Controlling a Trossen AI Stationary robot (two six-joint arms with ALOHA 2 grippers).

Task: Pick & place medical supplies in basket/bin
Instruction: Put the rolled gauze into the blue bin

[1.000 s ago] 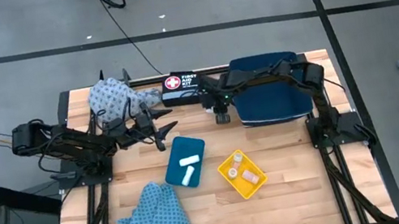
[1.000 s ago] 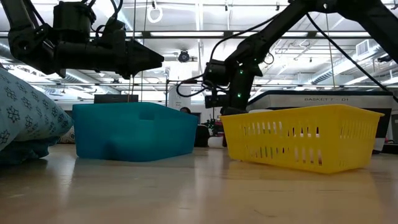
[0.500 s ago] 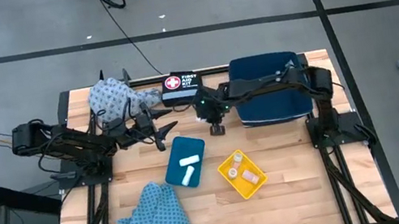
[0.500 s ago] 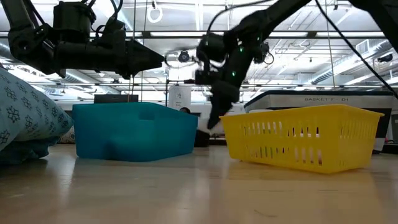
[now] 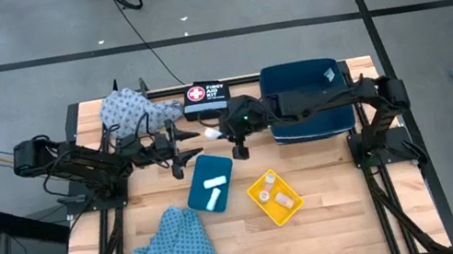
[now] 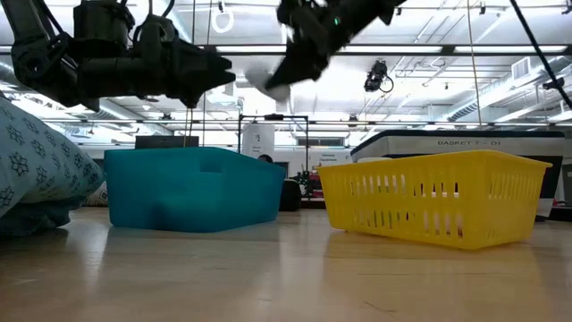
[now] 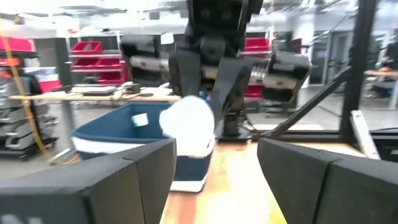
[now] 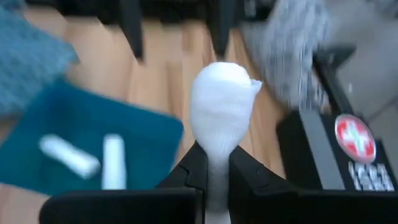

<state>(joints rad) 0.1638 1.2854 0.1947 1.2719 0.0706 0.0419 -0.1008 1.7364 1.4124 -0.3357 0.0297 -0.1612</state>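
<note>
My right gripper (image 5: 223, 136) is shut on a white roll (image 8: 221, 112) and holds it high above the table, between the black first aid pouch (image 5: 205, 96) and the teal bin (image 5: 210, 183). In the low view the roll (image 6: 259, 79) hangs well above the bins. My left gripper (image 5: 185, 144) stands open just left of the roll, pointing at it, with nothing between its fingers (image 7: 124, 180). Two more white rolls (image 5: 214, 190) lie in the teal bin. Small vials (image 5: 268, 194) lie in the yellow basket (image 5: 288, 210). My right gripper pinches one end of the white roll (image 8: 214, 158) between its two fingers. The fingers slant down from the table's right side, and the roll runs on along them, past their tips. The roll is lifted clear of the table.
A light-blue patterned cloth (image 5: 176, 248) lies at the near left, a second one (image 5: 135, 110) at the far left. A dark blue bin (image 5: 304, 99) stands at the far right, under the right arm. Bare wood shows at the near right.
My right gripper has risen from the table beside the dark blue bin, carrying the white roll up and toward the table's left, closer to my left gripper. It has tipped from pointing down to a slant.
</note>
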